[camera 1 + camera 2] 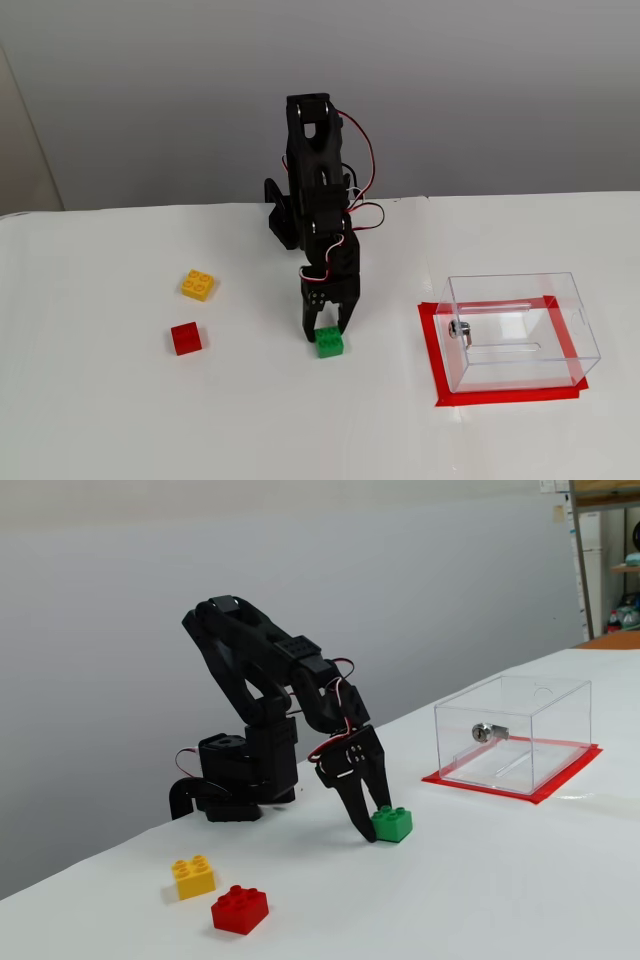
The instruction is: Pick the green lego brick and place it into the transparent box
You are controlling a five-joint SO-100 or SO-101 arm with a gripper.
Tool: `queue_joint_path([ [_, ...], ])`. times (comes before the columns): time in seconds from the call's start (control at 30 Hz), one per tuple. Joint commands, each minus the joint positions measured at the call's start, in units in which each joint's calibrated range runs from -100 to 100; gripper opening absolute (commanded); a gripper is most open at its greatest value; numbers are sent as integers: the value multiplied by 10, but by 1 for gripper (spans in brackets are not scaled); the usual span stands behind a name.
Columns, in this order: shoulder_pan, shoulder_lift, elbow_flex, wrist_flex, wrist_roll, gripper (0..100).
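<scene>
Claw (324, 333) partly hides green lego brick (329, 344).

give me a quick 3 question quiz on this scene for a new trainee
1. True or false: the green lego brick already lies inside the transparent box.
2. Multiple choice: in the fixed view from above, which loose brick lies nearest the left edge? A) yellow brick B) red brick C) the green one
3. What marks the box's spot on the table?

Key
1. False: it sits on the table between the fingers of the gripper, outside the box.
2. B.
3. A red tape outline under the box.
</scene>
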Motion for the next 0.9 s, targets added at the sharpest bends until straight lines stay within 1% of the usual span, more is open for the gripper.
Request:
queue_joint_path([
  [0.0, 2, -8, -51, 2, 0, 15],
  [0.13, 3, -8, -91, 7, 0, 15],
  [0.4, 3, -10, -240, 103, 0, 15],
  [0.6, -4, -9, -343, 135, 0, 15],
  [0.73, -33, -38, -364, 135, 2, 15],
  [0.87, -83, -78, -362, 134, 3, 15],
])
